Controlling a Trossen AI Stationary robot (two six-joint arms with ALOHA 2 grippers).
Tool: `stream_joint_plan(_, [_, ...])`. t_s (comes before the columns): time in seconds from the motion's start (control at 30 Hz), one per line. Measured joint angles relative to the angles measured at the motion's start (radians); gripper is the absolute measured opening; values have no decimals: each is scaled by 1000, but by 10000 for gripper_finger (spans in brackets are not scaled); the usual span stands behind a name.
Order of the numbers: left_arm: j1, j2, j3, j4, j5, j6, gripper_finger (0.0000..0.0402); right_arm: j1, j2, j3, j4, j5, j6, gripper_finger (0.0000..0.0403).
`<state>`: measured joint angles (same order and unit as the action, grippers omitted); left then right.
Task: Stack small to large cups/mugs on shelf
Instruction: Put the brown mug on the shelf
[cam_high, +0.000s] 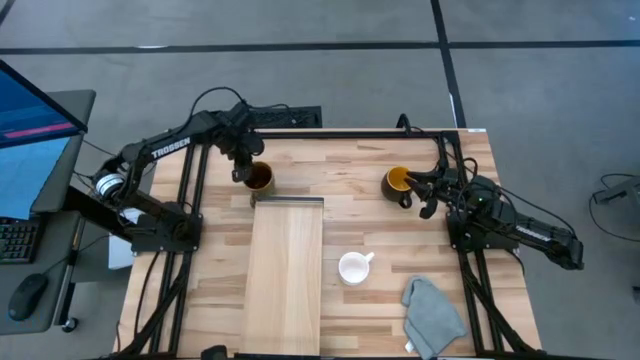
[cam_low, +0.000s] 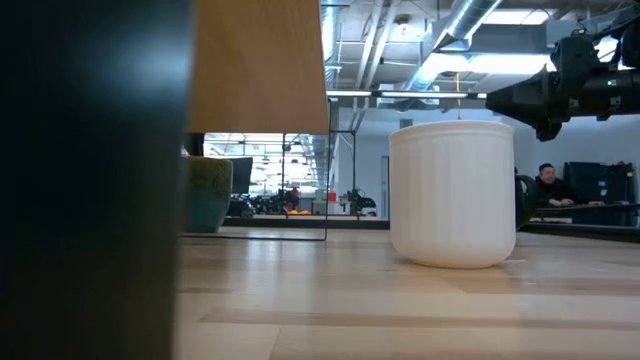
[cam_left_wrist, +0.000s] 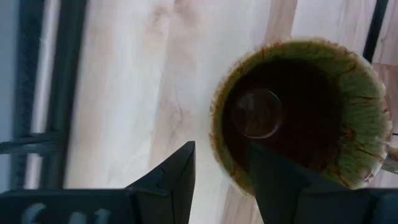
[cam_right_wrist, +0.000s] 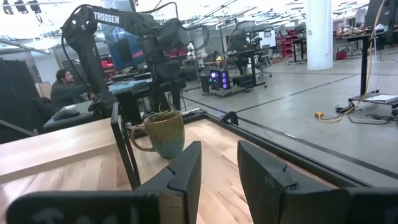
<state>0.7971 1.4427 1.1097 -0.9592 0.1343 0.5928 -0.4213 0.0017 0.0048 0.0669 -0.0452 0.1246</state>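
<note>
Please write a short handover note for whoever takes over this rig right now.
Left end effector: open, above the brown mug's rim by the shelf's far end.
Right end effector: open, empty, next to the dark mug with yellow inside.
White mug: on the table right of the shelf, near the grey cloth.
Done: nothing shelved.
Left: stack all three mugs on the shelf.

A grey floor (cam_high: 330, 22) crossed by dark seam lines surrounds the slatted wooden counter (cam_high: 360, 210). A monitor (cam_high: 30, 140) with a blue screen, a keyboard (cam_high: 15, 240) and a mouse (cam_high: 27, 295) sit on a desk to one side. Beyond, an open workshop shows exposed ceiling ducts (cam_low: 470, 30), a white column (cam_right_wrist: 320, 34), and a seated person (cam_low: 548, 188) at a far desk.
</note>
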Motion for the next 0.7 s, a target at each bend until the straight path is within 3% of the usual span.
stream_joint_plan(0.47, [-14,147,5,-8,-63,30,130,1,0,0,-3,0,0,127])
stream_joint_plan(0.7, [-14,147,5,-13,-72,31,63,1,0,0,-3,0,-1,127])
